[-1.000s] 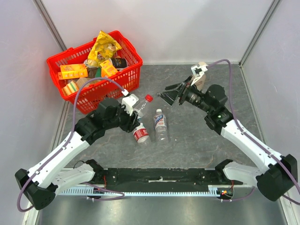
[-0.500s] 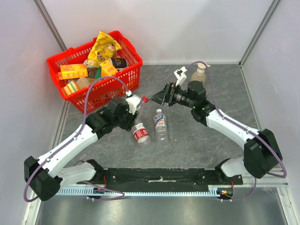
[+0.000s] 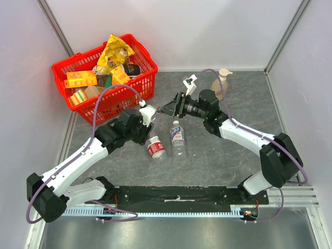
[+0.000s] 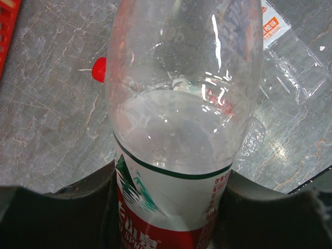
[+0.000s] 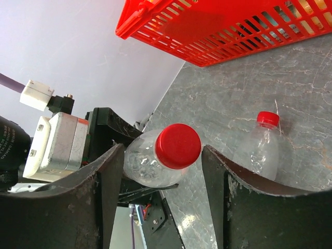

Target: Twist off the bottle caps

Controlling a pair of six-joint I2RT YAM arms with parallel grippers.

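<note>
Right fingers nearer now, astride red cap of bottle; basket beyond.

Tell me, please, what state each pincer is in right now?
Left pincer: shut on a bottle.
Right pincer: open, straddling that bottle's red cap.

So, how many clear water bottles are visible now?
3. One bottle is in the left gripper, its red cap between the open jaws of the right gripper. Two lie on the table beside it: one red-capped, one white-capped. The full basket may hide more.
</note>
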